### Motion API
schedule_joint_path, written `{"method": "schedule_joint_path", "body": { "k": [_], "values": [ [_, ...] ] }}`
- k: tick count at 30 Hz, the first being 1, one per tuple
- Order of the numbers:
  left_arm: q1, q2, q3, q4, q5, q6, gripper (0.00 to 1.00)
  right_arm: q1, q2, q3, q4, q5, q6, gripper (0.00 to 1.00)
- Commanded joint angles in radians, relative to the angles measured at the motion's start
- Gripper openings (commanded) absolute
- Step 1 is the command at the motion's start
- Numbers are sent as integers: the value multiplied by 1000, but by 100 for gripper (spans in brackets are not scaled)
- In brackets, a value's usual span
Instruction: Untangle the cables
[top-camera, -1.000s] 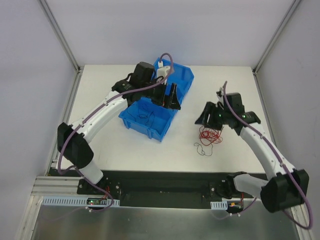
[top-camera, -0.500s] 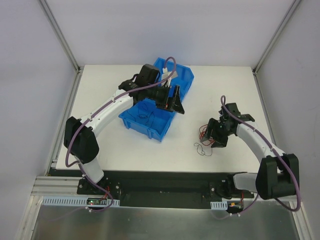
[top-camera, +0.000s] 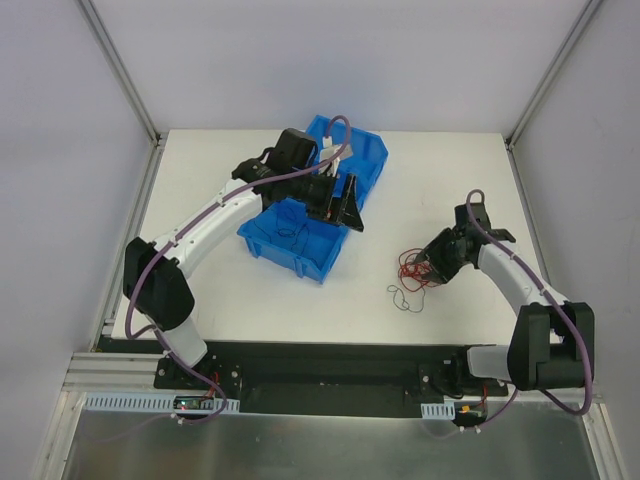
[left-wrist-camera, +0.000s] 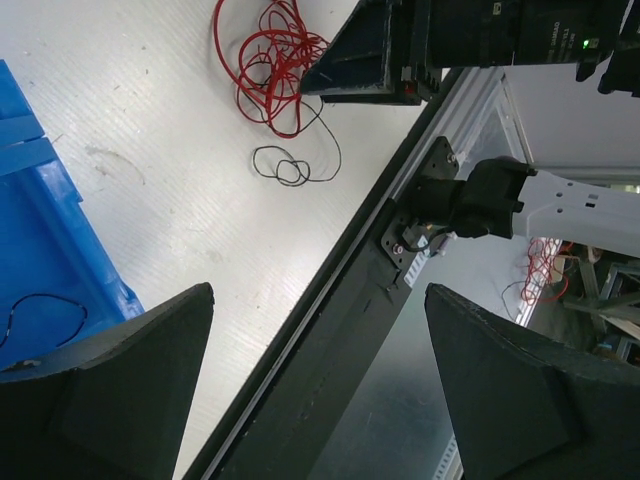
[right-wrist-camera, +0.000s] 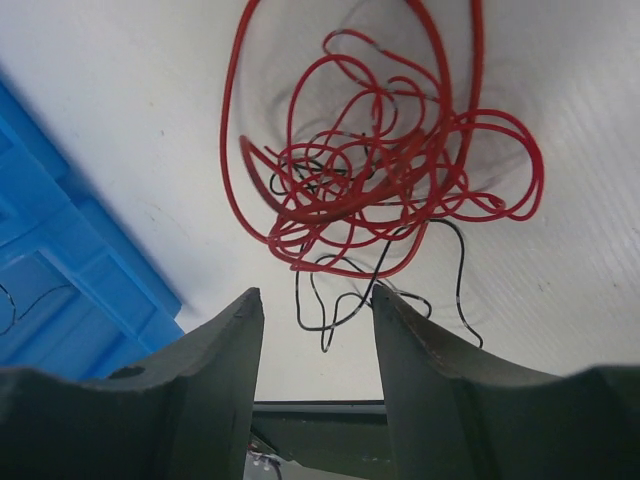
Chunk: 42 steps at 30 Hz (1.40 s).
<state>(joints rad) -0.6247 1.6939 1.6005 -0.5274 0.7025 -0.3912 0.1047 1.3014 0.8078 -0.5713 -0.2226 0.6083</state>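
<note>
Cables (right-wrist-camera: 380, 170): red/blk tangle, laid on table (top-camera: 200, 200), just beyond R gripper (right-wrist-camera: 315, 300), fingers held apart, empty. L gripper (left-wrist-camera: 315, 300): spread wide, empty, positioned by blue bin (top-camera: 300, 262).

Robotics laboratory test cell: white bench (top-camera: 200, 295) enclosed by plain white panels (top-camera: 330, 60) on aluminium frame posts (top-camera: 120, 68), with left arm (top-camera: 205, 220) and right arm (top-camera: 515, 280) bolted to a black mounting rail (top-camera: 320, 365).

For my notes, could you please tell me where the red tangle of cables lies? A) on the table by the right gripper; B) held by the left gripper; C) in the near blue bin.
A: the red tangle rests on the white table beside the right gripper.
</note>
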Motion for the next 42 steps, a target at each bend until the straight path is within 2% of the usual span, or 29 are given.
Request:
{"method": "schedule_joint_path", "body": {
  "k": [1,9,13,18,22,25,27,31,37,42],
  "values": [
    [2,-60,41,-48,-24,57,86,-20,15,-10,-24,17,100,49],
    [2,-63,42,-75,-43,86,86,-20,41,-18,-32,5,116,43],
    [2,-74,29,-79,-58,103,87,-20,36,-44,-16,12,127,34],
    [2,-43,62,-82,-44,80,86,-20,36,-59,2,-33,123,0],
    [3,-36,117,-72,-38,61,86,-20,-103,-46,33,-5,108,0],
    [14,-16,160,-62,-47,43,85,-22,-223,57,-37,77,-31,0],
    [45,0,174,-17,6,-47,84,-22,-275,161,-102,86,-120,0],
    [105,-14,122,193,110,-250,83,-20,-365,306,-189,0,-248,0],
    [77,19,171,368,173,-310,83,-20,-459,435,-171,-84,-324,0],
    [-18,79,226,470,175,-236,82,-20,-456,537,-170,-110,-354,0]
  ]
}}
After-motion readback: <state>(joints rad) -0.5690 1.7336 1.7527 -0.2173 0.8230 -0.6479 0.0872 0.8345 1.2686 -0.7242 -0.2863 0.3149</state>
